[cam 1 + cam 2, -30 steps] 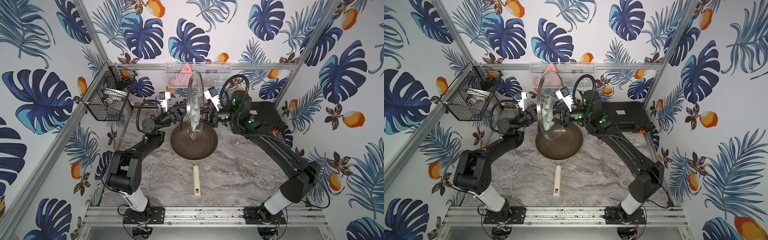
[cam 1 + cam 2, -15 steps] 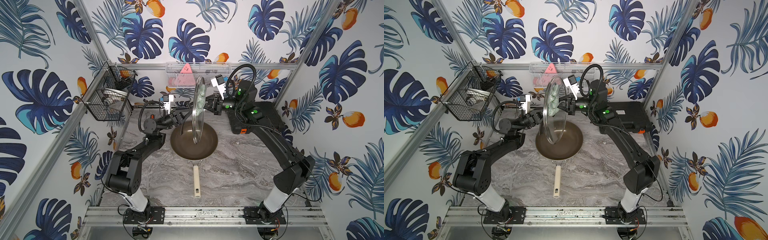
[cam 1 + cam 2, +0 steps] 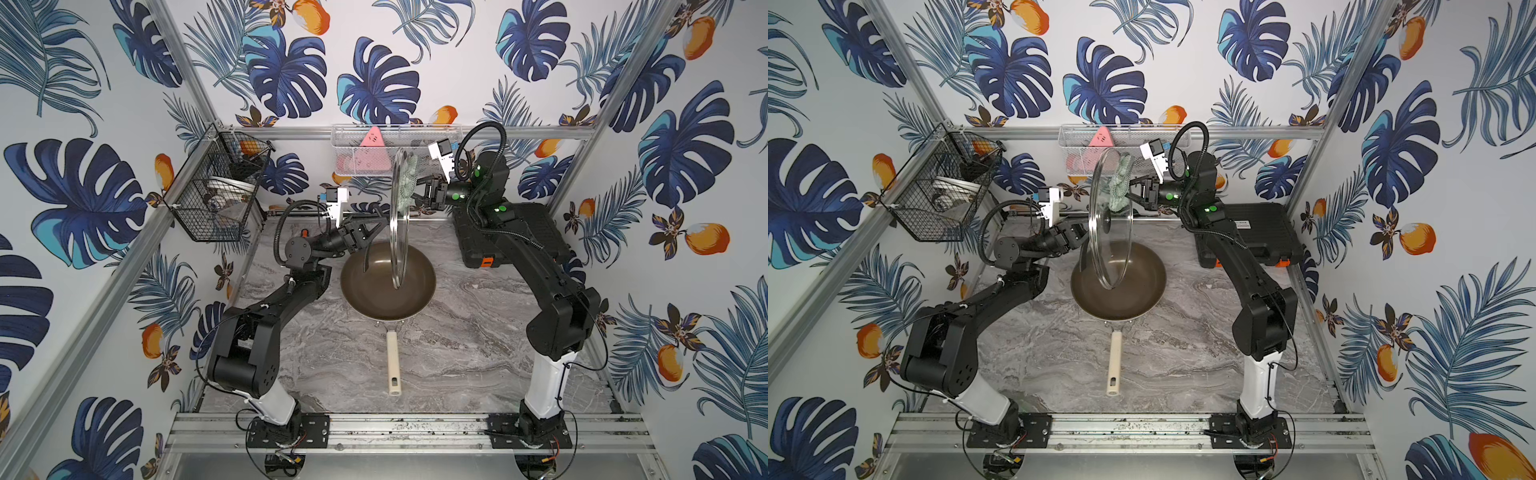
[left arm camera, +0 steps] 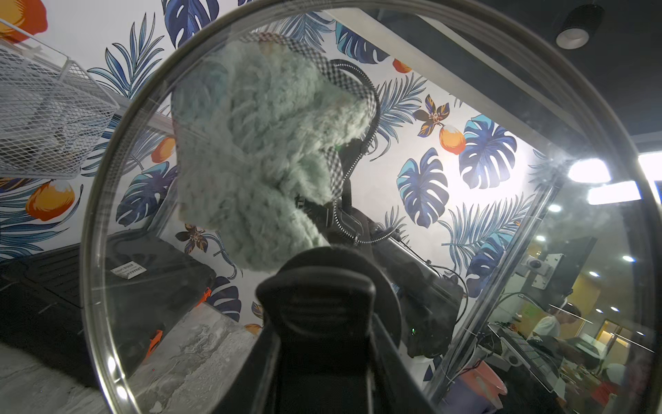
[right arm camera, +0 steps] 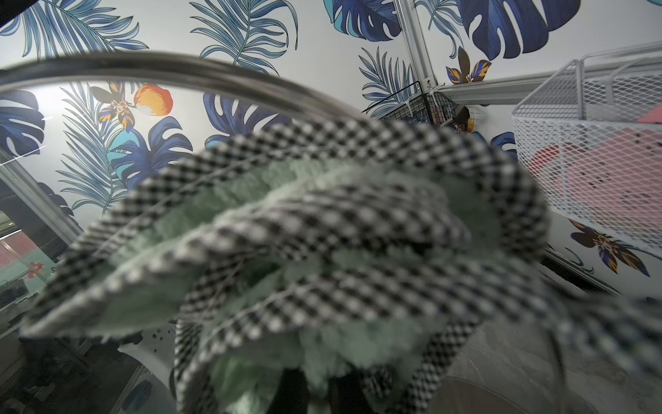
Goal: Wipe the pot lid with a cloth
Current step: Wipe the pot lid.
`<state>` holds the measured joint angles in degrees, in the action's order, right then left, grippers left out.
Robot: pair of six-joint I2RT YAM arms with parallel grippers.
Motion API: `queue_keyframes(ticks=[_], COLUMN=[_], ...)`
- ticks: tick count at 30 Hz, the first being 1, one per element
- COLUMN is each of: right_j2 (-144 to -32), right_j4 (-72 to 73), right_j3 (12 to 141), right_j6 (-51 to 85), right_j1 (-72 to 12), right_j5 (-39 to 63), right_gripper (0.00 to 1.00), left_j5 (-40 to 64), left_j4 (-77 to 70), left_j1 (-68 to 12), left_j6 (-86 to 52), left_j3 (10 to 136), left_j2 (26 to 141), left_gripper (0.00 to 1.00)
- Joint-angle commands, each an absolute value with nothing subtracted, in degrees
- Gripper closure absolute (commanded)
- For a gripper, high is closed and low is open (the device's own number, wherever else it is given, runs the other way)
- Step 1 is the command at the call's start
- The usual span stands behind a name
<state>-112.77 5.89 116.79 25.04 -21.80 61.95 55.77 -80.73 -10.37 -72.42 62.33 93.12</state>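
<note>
Right hand point(image 3: 1133, 192), clamped on the cloth point(image 3: 1119, 183), has moved toward the back across the pot lid point(image 3: 1111, 253) that left hand point(image 3: 374, 237) grips.

The cloth point(image 3: 1121, 183) has slid toward the back edge of the pot lid point(image 3: 1111, 253).

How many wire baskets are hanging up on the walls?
2. The black basket hangs on the side wall near the left arm. The white basket hangs on the back wall, behind the held-up pot lid. No others show.
</note>
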Motion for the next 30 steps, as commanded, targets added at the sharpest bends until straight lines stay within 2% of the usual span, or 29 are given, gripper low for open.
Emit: queue_keyframes(ticks=[1,16,30], right_j2=[-114.2,-109.9,-104.9], right_j4=[6.9,13.4,13.9], right_j3=[117.1,102.2,90.3], right_j6=[26.7,28.9,26.5], right_j1=[-21.8,-23.2,-28.6], right_j5=[62.1,62.9,61.9], right_gripper=[1.00,1.00,1.00], left_j5=[55.7,52.6,50.5], left_j4=[-88.4,-88.4,-88.4], left_j1=[-10.5,-10.5,-10.5], left_j6=[-73.2,-72.3,-71.4], left_j3=[63.8,66.9,68.1], left_j2=[91.9,93.3,93.9], left_gripper=[1.00,1.00,1.00])
